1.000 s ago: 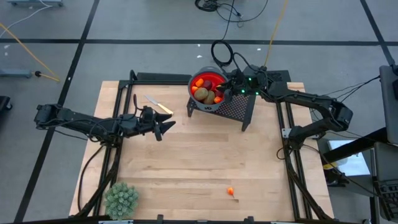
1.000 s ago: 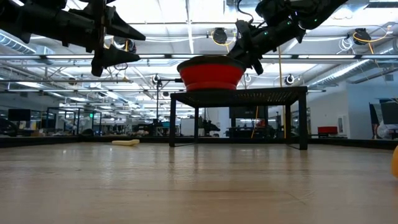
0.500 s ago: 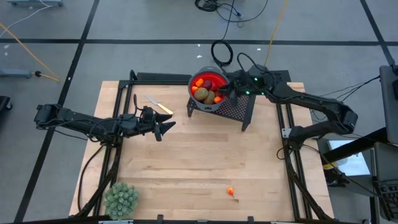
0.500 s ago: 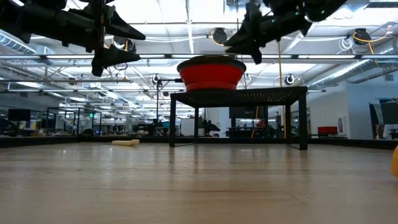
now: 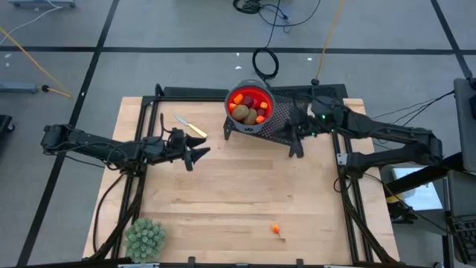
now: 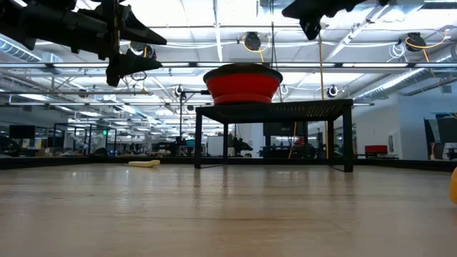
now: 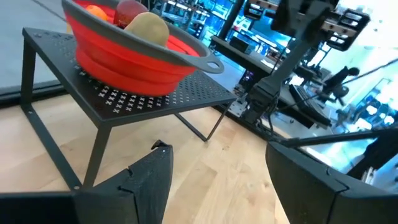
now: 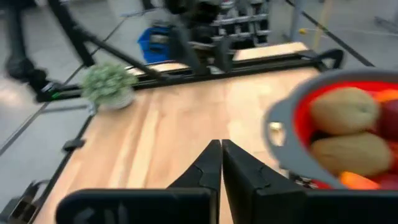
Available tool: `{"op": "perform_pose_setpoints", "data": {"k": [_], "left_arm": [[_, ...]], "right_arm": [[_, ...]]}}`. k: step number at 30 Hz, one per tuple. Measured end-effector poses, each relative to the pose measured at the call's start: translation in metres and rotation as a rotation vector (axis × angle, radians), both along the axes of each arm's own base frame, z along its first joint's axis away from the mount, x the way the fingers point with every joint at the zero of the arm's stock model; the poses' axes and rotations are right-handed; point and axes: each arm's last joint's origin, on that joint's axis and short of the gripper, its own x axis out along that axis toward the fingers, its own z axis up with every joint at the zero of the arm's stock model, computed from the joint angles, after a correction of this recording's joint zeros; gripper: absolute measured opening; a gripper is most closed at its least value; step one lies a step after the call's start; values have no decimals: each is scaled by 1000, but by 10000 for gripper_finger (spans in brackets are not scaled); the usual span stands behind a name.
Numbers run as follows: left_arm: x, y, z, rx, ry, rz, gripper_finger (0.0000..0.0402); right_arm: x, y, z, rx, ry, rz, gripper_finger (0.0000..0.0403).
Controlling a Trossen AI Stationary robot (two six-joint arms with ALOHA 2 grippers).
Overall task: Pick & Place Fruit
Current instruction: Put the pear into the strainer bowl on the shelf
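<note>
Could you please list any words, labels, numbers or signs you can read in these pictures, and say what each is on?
None can be read.
White mark on the black rack, on its front edge below the red bowl: too small to read.
White cross pattern on the rack's top in the left wrist view: perforations or decoration, not text.

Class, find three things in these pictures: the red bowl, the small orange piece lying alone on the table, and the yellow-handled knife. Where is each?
red bowl (image 6: 242, 86), low view, on its red side wall.
small orange piece (image 5: 275, 228), high view, on its middle.
yellow-handled knife (image 5: 196, 130), high view, on the yellow handle.
</note>
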Motion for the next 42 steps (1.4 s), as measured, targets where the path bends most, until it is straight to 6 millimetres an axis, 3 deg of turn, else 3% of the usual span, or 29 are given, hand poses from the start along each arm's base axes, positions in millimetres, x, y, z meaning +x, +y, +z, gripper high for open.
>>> {"op": "perform_pose_setpoints", "data": {"k": [10, 24, 42], "left_arm": [[-20, -2, 7, 103, 59, -28, 255], [-57, -4, 12, 216, 130, -79, 255], [-75, -15, 19, 325, 71, -226, 255]], "right_arm": [[2, 50, -18, 5, 50, 213, 1], [16, 101, -34, 6, 94, 329, 1], [42, 159, -78, 188, 333, 303, 1]]}}
